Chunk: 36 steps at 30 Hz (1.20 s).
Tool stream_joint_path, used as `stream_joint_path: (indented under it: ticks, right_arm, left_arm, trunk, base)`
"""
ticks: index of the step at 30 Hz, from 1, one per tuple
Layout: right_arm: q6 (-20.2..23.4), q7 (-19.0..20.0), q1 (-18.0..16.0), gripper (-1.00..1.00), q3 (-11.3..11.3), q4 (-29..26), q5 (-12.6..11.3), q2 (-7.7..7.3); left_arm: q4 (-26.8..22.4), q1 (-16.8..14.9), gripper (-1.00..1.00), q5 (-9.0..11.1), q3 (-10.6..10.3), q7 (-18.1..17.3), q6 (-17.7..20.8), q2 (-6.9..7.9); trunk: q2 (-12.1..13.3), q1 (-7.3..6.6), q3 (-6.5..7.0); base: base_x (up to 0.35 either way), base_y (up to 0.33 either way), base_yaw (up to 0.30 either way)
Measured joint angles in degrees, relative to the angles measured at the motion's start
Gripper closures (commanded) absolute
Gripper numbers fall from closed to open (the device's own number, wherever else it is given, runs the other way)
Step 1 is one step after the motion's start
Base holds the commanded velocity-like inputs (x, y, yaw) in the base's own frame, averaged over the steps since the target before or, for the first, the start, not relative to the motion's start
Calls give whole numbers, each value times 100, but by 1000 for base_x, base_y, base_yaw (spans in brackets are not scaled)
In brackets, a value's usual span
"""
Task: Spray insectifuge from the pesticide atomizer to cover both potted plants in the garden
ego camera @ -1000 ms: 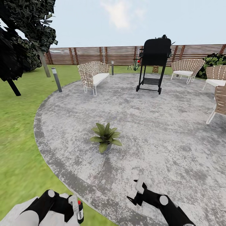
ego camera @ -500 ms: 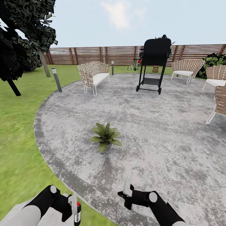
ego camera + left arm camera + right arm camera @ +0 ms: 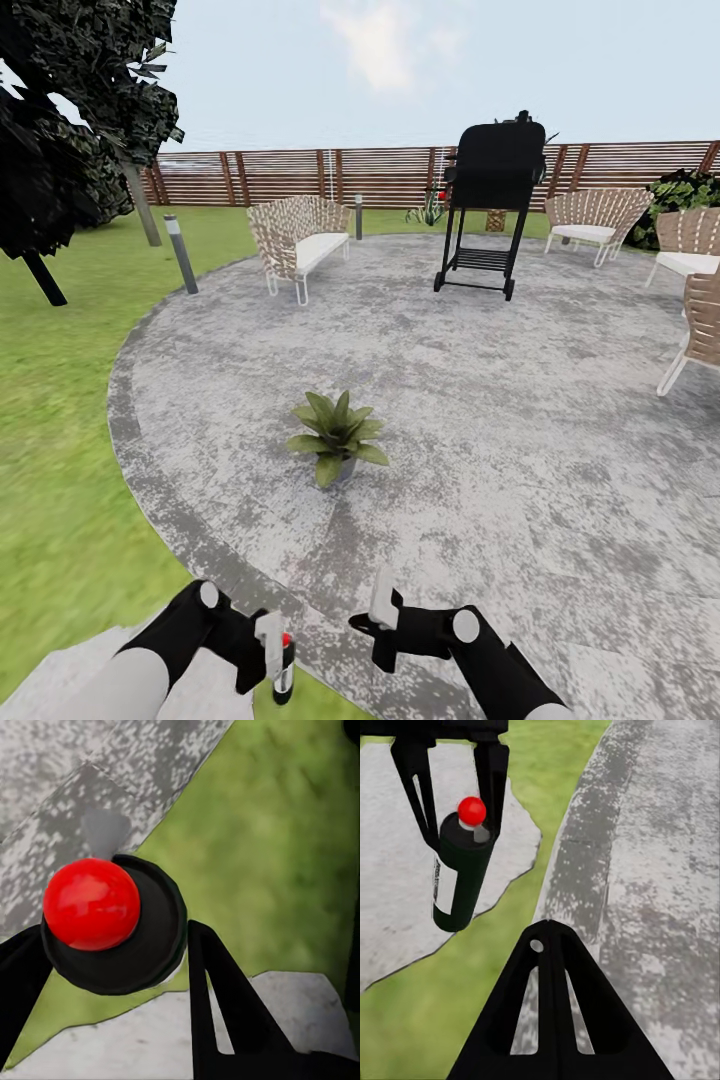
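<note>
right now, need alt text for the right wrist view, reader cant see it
The left gripper holds the pesticide atomizer, a dark bottle with a red top, hanging between its two black fingers over grass and a grey stepping stone. The right gripper's own black fingers meet in the foreground, with the paved patio alongside.

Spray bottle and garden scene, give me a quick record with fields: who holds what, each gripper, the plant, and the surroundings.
held item: spray bottle, dark body, red knob on top, white label
holder: left gripper, fingers either side of the bottle
right gripper: shut, holding nothing, close beside the bottle
potted plant: on the round paved patio, ahead of both arms, leaves plain green, no speckling visible
ground under grippers: patio edge, grass and a stepping stone
background: black grill, woven chairs, wooden fence
</note>
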Motion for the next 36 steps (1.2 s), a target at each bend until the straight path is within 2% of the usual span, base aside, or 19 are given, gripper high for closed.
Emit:
stream_joint_path:
  ticks: [6,12,17,22,26,36]
  right_arm:
    - [-4,4,-4,100,0,3,-1,5]
    - [-8,4,0,100,0,4,0,22]
    - [-8,4,-2,100,0,5,3,23]
    - [-8,4,-3,100,0,5,3,23]
    - [-8,4,-1,100,0,5,1,23]
    - [-8,4,-2,100,0,5,0,23]
  left_arm:
    - [14,22,100,21,-42,194,-121,-100]
    - [19,19,100,40,-51,202,-248,-343]
    - [36,9,100,56,-47,206,-515,-483]
    - [30,1,100,79,-37,206,-544,-566]
    - [29,-1,100,178,-35,207,-546,-615]
    - [27,-8,100,278,-27,216,-576,-673]
  trunk:
    - [0,0,0]
    - [0,0,0]
    - [0,0,0]
    - [0,0,0]
    - [0,0,0]
    - [0,0,0]
  base:
    - [0,0,0]
    - [0,0,0]
    - [0,0,0]
    - [0,0,0]
    - [0,0,0]
    - [0,0,0]
